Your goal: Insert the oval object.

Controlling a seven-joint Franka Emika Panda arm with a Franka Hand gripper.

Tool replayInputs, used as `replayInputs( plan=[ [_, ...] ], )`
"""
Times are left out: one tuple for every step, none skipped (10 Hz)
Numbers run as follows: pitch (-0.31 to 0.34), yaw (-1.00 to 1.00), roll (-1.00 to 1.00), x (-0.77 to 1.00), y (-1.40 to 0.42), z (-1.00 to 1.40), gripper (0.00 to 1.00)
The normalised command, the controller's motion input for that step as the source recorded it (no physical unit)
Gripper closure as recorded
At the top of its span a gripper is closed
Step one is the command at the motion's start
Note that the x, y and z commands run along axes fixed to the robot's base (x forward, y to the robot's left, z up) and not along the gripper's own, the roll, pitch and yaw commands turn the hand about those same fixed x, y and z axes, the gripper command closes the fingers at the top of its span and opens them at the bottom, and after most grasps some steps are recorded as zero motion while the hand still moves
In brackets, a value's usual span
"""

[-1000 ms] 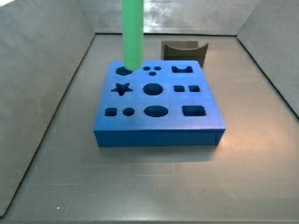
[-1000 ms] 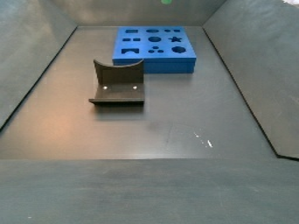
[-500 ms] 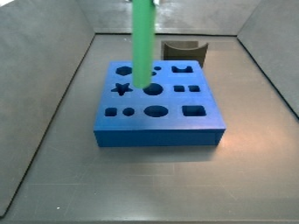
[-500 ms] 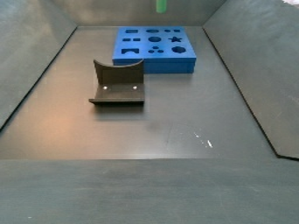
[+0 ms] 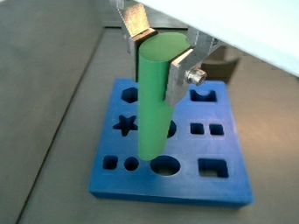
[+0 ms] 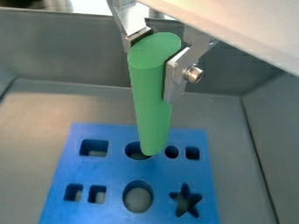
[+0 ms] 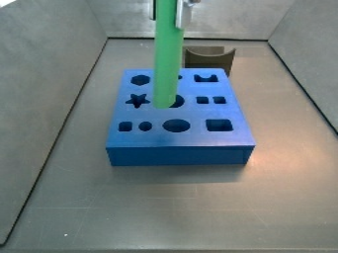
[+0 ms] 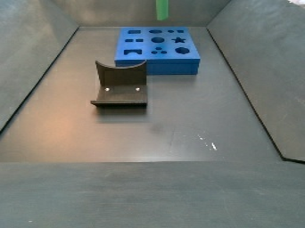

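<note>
The gripper hangs above the block and grips the top of the rod between its silver fingers. The rod stands straight up, its long side pointing down at the block, its low end over the middle holes. To do this step well, the arm should line the rod's oval end up with the oval hole, turn it to match, then go down slowly. The fixture sits close to the block.
</note>
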Motion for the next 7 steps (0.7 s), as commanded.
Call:
replayInputs(
  plan=[
    [-0.037,-1.0,0.01,0.0,0.0,-0.12,1.0],
    [-0.026,-1.0,0.02,0.0,0.0,-0.13,1.0],
    [-0.017,-1.0,0.03,0.0,0.0,-0.15,1.0],
    [-0.019,-1.0,0.04,0.0,0.0,-0.17,1.0],
    [-0.016,-1.0,0.05,0.0,0.0,-0.18,1.0],
    [-0.026,-1.0,0.07,0.0,0.0,-0.21,1.0],
    [-0.046,-1.0,0.09,0.0,0.0,-0.27,1.0]
  ],
)
